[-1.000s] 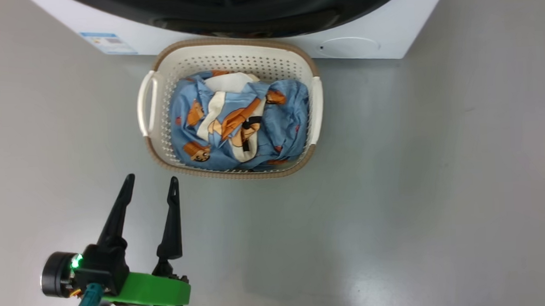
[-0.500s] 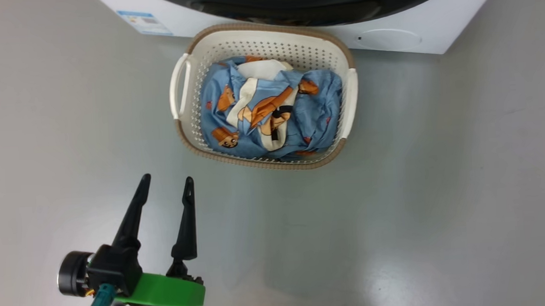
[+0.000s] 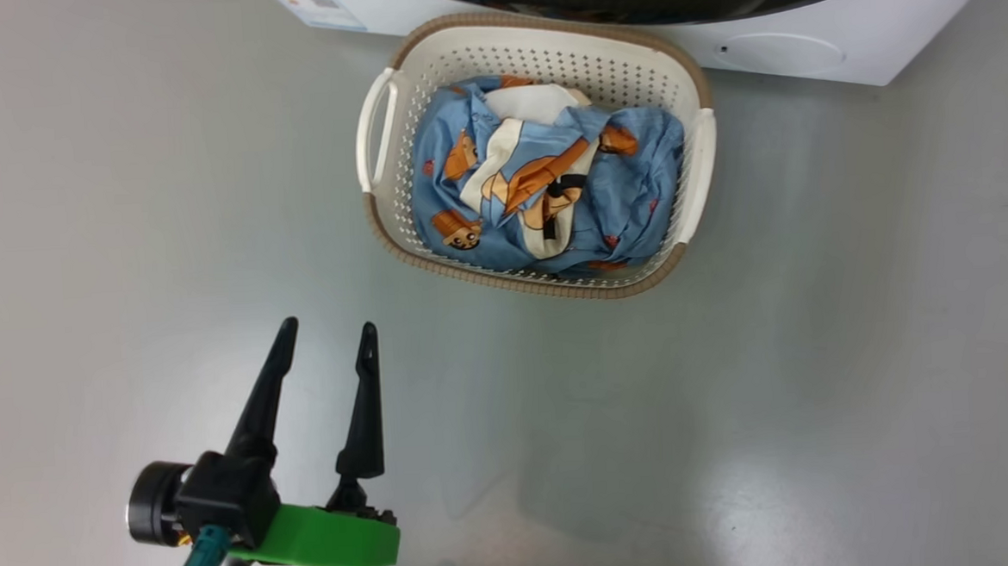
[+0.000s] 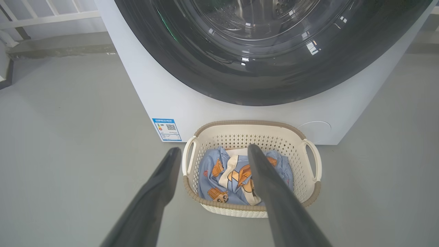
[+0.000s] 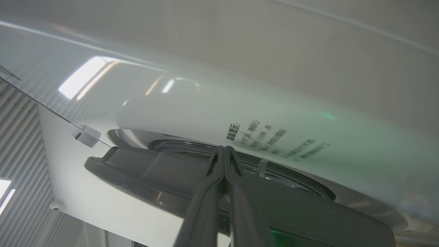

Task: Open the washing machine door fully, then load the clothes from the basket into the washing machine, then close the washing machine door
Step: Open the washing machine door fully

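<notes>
Head view: noting left gripper (image 3: 327, 327) spread and empty at lower left, the clothes (image 3: 551, 186) bundled in the basket (image 3: 547, 285) at upper centre, just below the washing machine (image 3: 802, 52). Left wrist view: catching the washing machine door (image 4: 260, 85) spanning the top. Right wrist view: seeing right gripper (image 5: 224, 148) clenched on nothing, bottom centre.

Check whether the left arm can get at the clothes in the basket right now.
Probably yes: the left gripper stands open and empty, the clothes lie uncovered in the open-topped basket, and just floor separates them.
</notes>
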Tool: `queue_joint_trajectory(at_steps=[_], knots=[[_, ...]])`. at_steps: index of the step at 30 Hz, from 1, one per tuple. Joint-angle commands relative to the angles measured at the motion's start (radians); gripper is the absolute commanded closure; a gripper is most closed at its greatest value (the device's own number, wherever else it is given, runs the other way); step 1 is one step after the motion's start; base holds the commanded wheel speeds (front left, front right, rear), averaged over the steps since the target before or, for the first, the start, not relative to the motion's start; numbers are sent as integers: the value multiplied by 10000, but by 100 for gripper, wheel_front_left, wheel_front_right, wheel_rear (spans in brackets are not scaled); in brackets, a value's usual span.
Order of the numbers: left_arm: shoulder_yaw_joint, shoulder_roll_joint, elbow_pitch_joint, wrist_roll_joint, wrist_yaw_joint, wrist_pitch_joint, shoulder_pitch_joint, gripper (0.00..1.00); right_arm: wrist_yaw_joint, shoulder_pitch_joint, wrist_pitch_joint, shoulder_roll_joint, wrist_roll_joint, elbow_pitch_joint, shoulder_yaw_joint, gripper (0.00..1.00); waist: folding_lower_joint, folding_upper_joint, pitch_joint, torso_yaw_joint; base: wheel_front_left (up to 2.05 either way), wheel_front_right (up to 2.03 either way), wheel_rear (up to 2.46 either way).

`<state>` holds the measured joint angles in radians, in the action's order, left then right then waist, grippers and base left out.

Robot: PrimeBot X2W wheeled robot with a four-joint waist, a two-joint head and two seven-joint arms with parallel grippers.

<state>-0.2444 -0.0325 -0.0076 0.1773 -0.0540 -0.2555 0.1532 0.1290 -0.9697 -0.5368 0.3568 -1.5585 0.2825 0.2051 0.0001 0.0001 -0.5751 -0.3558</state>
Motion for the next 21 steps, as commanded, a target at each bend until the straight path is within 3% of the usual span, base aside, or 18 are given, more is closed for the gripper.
queue_joint_trajectory(at_steps=[1, 21], knots=[[248, -177, -303, 124, -104, -63, 94, 0, 17, -184, -83, 39, 69, -289, -170, 100, 0, -1, -100, -126, 0, 0, 0], [-94, -177, -460, 405, -383, -63, -286, 0, 17, -353, -312, 448, 76, -333, -747, 100, 0, -1, -114, -532, 0, 0, 0]])
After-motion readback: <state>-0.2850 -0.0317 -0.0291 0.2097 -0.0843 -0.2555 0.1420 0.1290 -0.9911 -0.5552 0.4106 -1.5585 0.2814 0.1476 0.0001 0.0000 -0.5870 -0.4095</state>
